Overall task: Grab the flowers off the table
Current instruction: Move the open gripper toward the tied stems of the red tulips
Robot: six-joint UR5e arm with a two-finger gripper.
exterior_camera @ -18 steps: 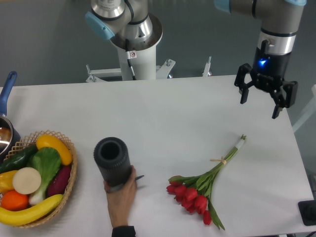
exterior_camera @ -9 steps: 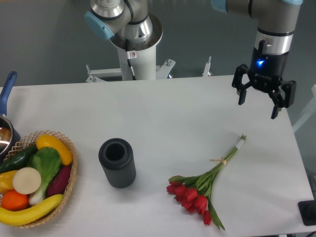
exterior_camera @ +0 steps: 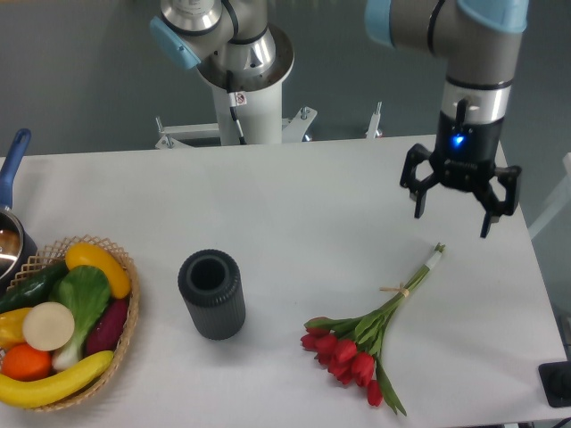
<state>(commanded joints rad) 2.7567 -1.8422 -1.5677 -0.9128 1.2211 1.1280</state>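
The single fixed camera looks down across the white tabletop (exterior_camera: 294, 196). The flowers (exterior_camera: 366, 343) lie flat on it toward the right front, red tulip heads clustered at the near end and the green stems running up and to the right, tied partway along with a tan band (exterior_camera: 395, 291) and ending in a pale wrapped tip. The gripper (exterior_camera: 451, 214) hangs above the tabletop at the right, behind the stem tip and apart from it, pointing downward with a blue light glowing on its body; its fingers (exterior_camera: 418, 203) are spread wide and grasp nothing. Near the middle of the tabletop a dark grey ribbed cylinder (exterior_camera: 211, 293) stands upright with its open mouth facing up, well apart from the flowers. At the left edge a woven basket (exterior_camera: 127, 334) holds vegetables and fruit, among them a banana (exterior_camera: 53, 382), a leafy green with a white stalk (exterior_camera: 78, 303), a yellow pepper (exterior_camera: 98, 266) and an orange (exterior_camera: 26, 361). Behind the basket a pot with a blue handle (exterior_camera: 15, 165) is cut off by the picture's edge.
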